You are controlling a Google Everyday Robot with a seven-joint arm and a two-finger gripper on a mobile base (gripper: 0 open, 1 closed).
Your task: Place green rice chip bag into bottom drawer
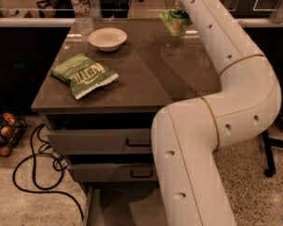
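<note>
Gripper: on my feed the gripper (178, 8) sits at the far right edge of the table (151, 74), mostly tucked behind the arm's (226, 102) own white links

Fingers: from what I can see they are clamped on the top edge of the green rice chip bag (175, 22)

Green rice chip bag: hangs upright under the gripper, above the table's far right corner, bright green with round chips pictured on its face; its dim reflection shows in the table top just below it

Bottom drawer: the bottom drawer (120, 207) stands pulled out at the foot of the cabinet, plain grey floor showing, its right part covered by the arm; it is well apart from the bag

Upper drawers: the top drawer (96, 140) and the middle drawer (108, 172) each show a black handle, and each sits slightly out from the cabinet front

Kettle bag: the duller green Kettle bag (85, 74) lies flat on the near left of the table

Bowl: a white bowl (107, 37) rests at the far middle of the table, upright

Bottle: a clear water bottle (81, 11) stands just beyond the bowl, to its left

Floor: black cables (33, 173) loop on the speckled floor left of the cabinet
</note>
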